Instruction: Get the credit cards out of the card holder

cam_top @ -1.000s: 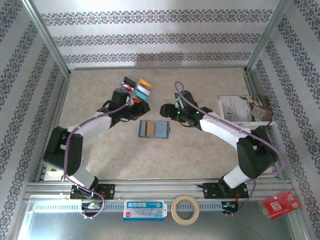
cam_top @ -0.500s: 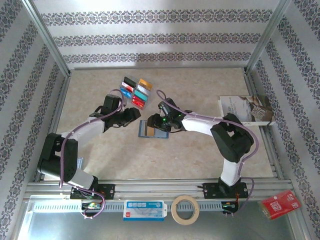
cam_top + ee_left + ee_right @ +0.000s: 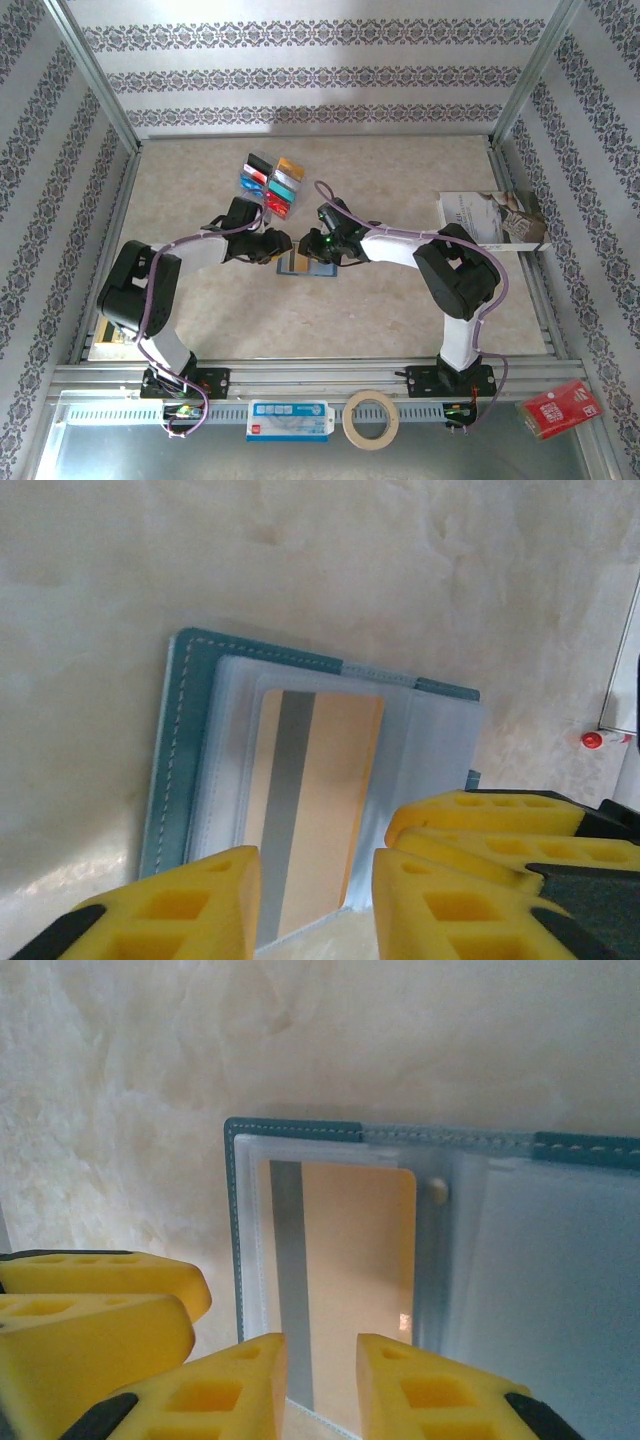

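Both arms have just closed in on the holder point(image 3: 297, 267), which lies open and flat on the worktop point(image 3: 400, 320). A second ago the left gripper point(image 3: 283, 244) was behind the holder, by the row of cards point(image 3: 272, 184) already laid out there, and the right gripper point(image 3: 318, 245) hung close to the holder's right edge. Now the left one sits at the holder's left edge and the right one over its middle, the two almost meeting above it.

Both sets of jaws have narrowed on the way in. Each still shows a gap between its fingers and clamps nothing. The holder itself has hardly shifted.

In the left wrist view a gold card point(image 3: 320, 790) with a grey stripe lies inside a clear sleeve on the holder's left half. The left gripper's jaws straddle the card's near end from above. The right wrist view shows the same card below the right gripper's gap.

So the task is partly done, with at least this card still in. Judging by the approach, the grippers are setting up to pin the holder and draw the card out. Which gripper takes which job I cannot tell.
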`<control>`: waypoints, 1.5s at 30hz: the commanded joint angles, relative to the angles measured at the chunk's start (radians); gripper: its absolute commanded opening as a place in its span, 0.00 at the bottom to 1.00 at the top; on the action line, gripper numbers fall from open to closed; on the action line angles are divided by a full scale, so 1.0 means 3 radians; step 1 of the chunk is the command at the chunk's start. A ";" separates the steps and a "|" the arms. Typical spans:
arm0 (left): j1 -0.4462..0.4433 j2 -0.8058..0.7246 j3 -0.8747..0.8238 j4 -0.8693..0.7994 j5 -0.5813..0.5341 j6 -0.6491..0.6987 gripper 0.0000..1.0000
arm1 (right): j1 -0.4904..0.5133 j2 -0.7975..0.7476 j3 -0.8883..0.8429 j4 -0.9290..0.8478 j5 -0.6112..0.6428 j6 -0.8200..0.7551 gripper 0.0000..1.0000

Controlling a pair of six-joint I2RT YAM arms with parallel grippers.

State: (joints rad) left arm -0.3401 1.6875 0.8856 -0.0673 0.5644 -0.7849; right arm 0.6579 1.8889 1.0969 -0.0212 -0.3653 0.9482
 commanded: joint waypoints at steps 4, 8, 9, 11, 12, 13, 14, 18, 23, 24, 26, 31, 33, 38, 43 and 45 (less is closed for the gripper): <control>-0.0108 0.0070 0.0146 0.0049 -0.0032 0.0097 0.31 | -0.0041 0.0066 0.0017 0.0023 -0.0004 0.0033 0.25; -0.0112 0.0097 0.0147 -0.0065 -0.0163 0.0144 0.27 | -0.0058 0.0095 0.0005 0.0015 -0.0013 0.0030 0.25; -0.0111 0.0097 0.0143 -0.0081 -0.0175 0.0151 0.27 | -0.0065 0.0095 0.0001 0.0016 -0.0015 0.0023 0.25; -0.0118 0.0092 0.0132 -0.0087 -0.0186 0.0163 0.26 | -0.0066 0.0104 -0.0010 0.0012 -0.0010 0.0015 0.24; -0.0114 0.0092 0.0132 -0.0087 -0.0183 0.0166 0.26 | -0.0068 0.0109 -0.0012 0.0009 -0.0010 0.0006 0.24; -0.0115 0.0096 0.0127 -0.0095 -0.0188 0.0176 0.26 | -0.0066 0.0120 -0.0010 -0.0001 -0.0015 0.0001 0.24; -0.0114 0.0104 0.0126 -0.0105 -0.0211 0.0181 0.26 | -0.0066 0.0133 -0.0011 -0.0009 -0.0019 -0.0003 0.23; -0.0118 0.0152 0.0139 -0.0150 -0.0255 0.0212 0.26 | -0.0065 0.0137 -0.0020 -0.0035 0.0028 -0.0022 0.22; -0.0119 0.0189 0.0167 -0.0148 -0.0187 0.0222 0.26 | -0.0059 0.0128 -0.0025 -0.0062 0.0077 -0.0088 0.22; -0.0120 0.0188 0.0167 -0.0153 -0.0193 0.0231 0.26 | -0.0063 0.0136 -0.0022 -0.0058 0.0082 -0.0091 0.23; -0.0115 0.0198 0.0171 -0.0166 -0.0220 0.0241 0.26 | -0.0067 0.0144 -0.0035 -0.0057 0.0084 -0.0087 0.22; -0.0118 0.0243 0.0157 -0.0152 -0.0223 0.0233 0.25 | -0.0066 0.0164 -0.0050 -0.0050 0.0090 -0.0111 0.22; -0.0117 0.0244 0.0136 -0.0150 -0.0247 0.0224 0.25 | -0.0068 0.0169 -0.0060 -0.0047 0.0088 -0.0128 0.22; -0.0123 0.0271 0.0071 -0.0169 -0.0309 0.0219 0.25 | -0.0083 0.0171 -0.0113 0.0006 0.0083 -0.0143 0.22; -0.0114 0.0293 0.0018 -0.0217 -0.0395 0.0229 0.24 | -0.0170 0.0177 -0.0239 0.0248 -0.0047 -0.0108 0.20; -0.0117 0.0306 -0.0001 -0.0237 -0.0421 0.0239 0.24 | -0.0207 0.0181 -0.0294 0.0377 -0.0159 -0.0108 0.19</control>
State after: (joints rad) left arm -0.3660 1.7561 0.9100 -0.0834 0.4915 -0.7368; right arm 0.6170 1.9236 1.0424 0.0368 -0.3824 0.9257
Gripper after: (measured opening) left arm 0.240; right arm 0.192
